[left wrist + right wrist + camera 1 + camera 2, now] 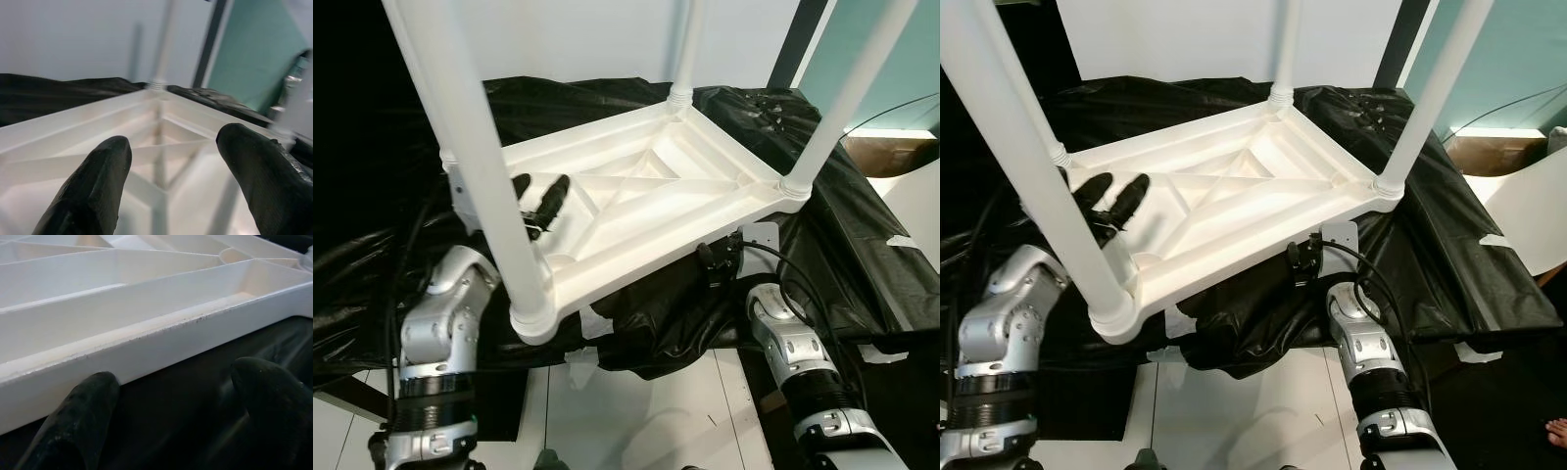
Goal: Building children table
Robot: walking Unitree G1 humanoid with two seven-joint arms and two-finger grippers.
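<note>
While the white children's table (646, 206) is lying upside down on a tabletop draped in black plastic sheeting (862, 235), its ribbed underside is facing up and its white legs are standing upward from the corners; the nearest leg (475, 166) is rising from the near left corner and crossing the left side of the head views, a second leg (685, 54) is sticking up from the far corner, and a third leg (847, 98) is slanting up from the right corner; on the left, the silver left arm (440, 333) is reaching up from below, and the left tool (540, 196) is hovering over the ribbed underside just beside the nearest leg, its two black fingers (93, 191) spread apart and clamping nothing, with the crossing ribs showing between them in the left wrist view; toward the right, the right arm (798, 357) is coming up beneath the near long edge of the frame, and the right tool (171, 406) is sitting just under that white rim against the dark sheeting, its fingers (78, 421) likewise parted and gripping nothing; a pale floor (646, 411) is showing below, and a cardboard box (891, 152) is sitting at the far right.
</note>
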